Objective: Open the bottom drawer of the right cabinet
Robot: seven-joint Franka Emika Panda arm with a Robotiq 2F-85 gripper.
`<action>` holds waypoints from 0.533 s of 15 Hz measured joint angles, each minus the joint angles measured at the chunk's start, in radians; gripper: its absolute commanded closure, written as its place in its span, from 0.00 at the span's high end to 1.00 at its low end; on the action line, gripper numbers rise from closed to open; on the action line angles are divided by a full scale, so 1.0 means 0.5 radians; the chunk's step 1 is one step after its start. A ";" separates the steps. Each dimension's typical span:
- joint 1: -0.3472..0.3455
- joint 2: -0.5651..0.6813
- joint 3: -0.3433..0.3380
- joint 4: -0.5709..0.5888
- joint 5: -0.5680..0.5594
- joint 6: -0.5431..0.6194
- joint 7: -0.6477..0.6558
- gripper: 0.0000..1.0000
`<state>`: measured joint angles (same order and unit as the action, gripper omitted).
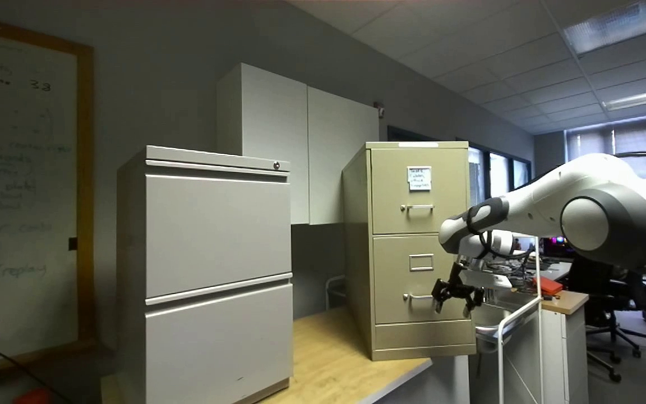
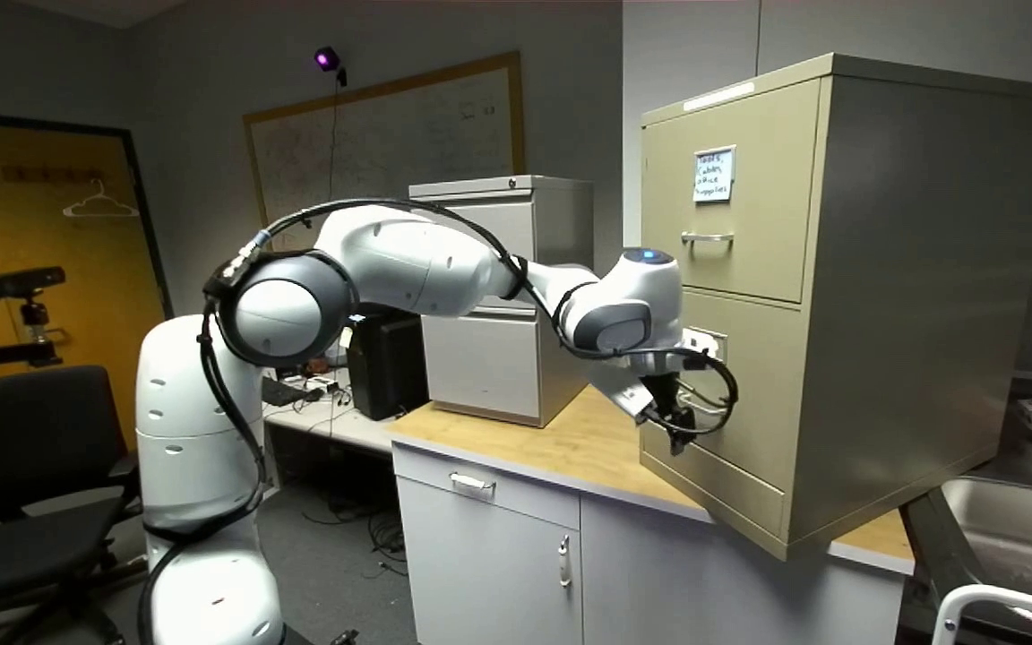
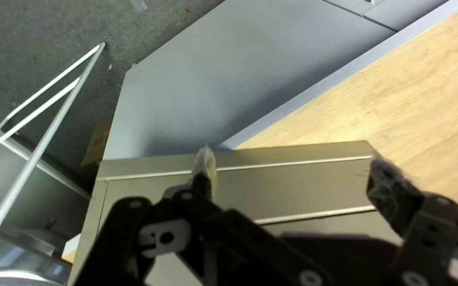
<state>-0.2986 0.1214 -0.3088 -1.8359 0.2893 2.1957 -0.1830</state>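
Note:
The right cabinet (image 1: pixel 358 252) is tall, tan metal and also shows in an exterior view (image 2: pixel 910 296). Its bottom drawer (image 1: pixel 393 280) is shut flush, with an empty label holder (image 1: pixel 421 262) and a silver handle (image 1: pixel 417 297). In an exterior view the arm partly covers the drawer front (image 2: pixel 758 394); the handle (image 2: pixel 702 408) shows behind the gripper. My gripper (image 1: pixel 453 308) is open and points down in front of the drawer, near the handle's end. In the wrist view its fingers (image 3: pixel 294 174) are wide apart with nothing between them. The drawer's lower edge (image 3: pixel 352 228) shows; the handle is hidden there.
The upper drawer (image 1: pixel 390 191) with a white paper sheet is shut. A light-grey cabinet (image 1: pixel 216 235) stands beside on the wooden counter (image 1: pixel 340 348). A white metal rail (image 1: pixel 519 308) and a sink (image 2: pixel 1018 528) lie on the tan cabinet's far side.

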 measured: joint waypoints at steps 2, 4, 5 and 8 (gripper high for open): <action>-0.018 -0.009 0.000 -0.155 0.135 0.116 0.063 1.00; -0.034 -0.018 0.000 -0.286 0.271 0.210 0.122 1.00; -0.043 -0.024 0.000 -0.338 0.342 0.247 0.146 1.00; -0.074 -0.042 -0.001 -0.427 0.595 0.347 0.172 1.00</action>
<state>-0.3358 0.1004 -0.3091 -2.0496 0.5867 2.3690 -0.0970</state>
